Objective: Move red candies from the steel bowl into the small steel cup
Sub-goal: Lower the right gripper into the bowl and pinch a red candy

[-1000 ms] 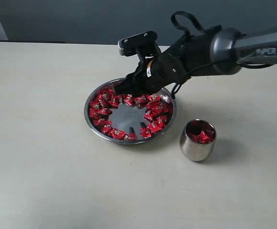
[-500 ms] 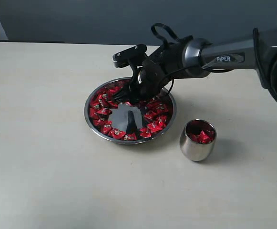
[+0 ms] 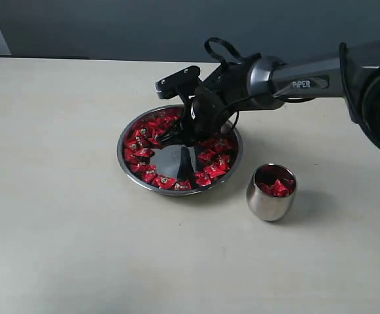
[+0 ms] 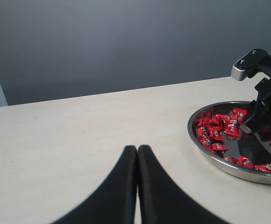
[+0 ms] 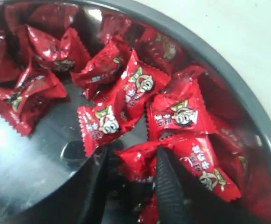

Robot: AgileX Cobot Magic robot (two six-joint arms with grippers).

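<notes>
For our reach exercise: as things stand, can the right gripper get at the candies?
Probably yes: the right gripper is down in the uncovered bowl among the candies, one between its fingers, nothing blocking.

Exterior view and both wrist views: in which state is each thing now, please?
steel bowl: upright on the table, candies round its edge, middle bare.
small steel cup: upright, partly filled.
red candies: most in the bowl, some in the cup.
right pincer: low in the bowl, jaws apart, one candy between them.
left pincer: shut, empty.
</notes>
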